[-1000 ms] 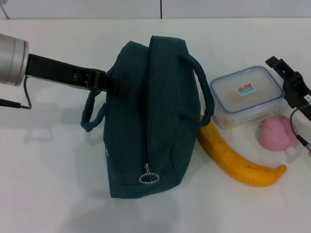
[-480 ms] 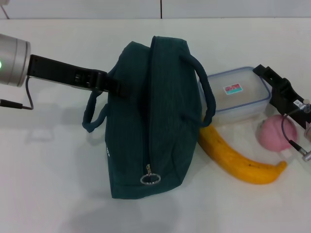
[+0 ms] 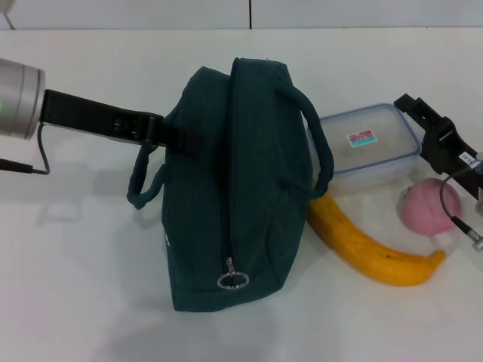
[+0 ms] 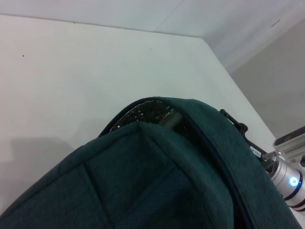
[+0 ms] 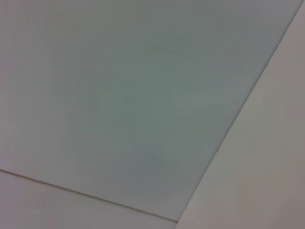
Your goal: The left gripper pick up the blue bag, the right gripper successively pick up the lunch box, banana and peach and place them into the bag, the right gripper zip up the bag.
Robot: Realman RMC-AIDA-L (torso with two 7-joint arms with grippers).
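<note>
The dark blue-green bag stands upright at the table's middle, its zipper pull ring at the near end. My left gripper is shut on the bag's left side by the handle. In the left wrist view the bag fills the lower part of the frame and a gap shows its silvery lining. The clear lunch box sits right of the bag, touching its handle. My right gripper is against the box's right edge. The banana and pink peach lie in front of the box.
A white table carries everything; a wall seam runs along the back. The right arm's cable hangs beside the peach. The right wrist view shows only plain white surfaces.
The right gripper moved left, and the lunch box slid left with it until it met the bag's handle. The bag and left gripper barely moved.
</note>
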